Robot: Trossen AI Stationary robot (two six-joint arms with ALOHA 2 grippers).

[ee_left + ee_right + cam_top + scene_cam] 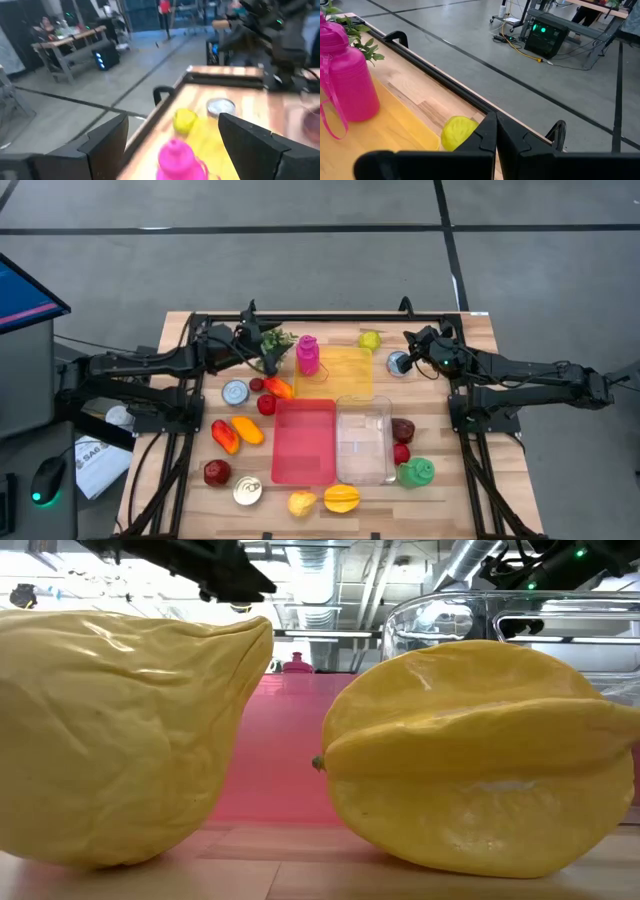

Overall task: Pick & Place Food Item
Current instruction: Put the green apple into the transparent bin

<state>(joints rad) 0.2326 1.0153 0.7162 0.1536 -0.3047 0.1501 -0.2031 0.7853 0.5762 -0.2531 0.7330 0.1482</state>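
Left gripper: fingers apart, empty, beside pink bottle.
Right gripper: fingers closed, empty, near silver can.

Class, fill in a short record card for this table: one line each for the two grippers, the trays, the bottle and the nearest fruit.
left gripper: open, at the table's far side beside the green sprig
right gripper: shut, empty, far right, by a small tin
trays: yellow tray far, pink tray near, clear tub beside the pink one
pink bottle: upright, on the yellow tray's edge
nearest fruit: star fruit and a yellow fruit, at the near edge
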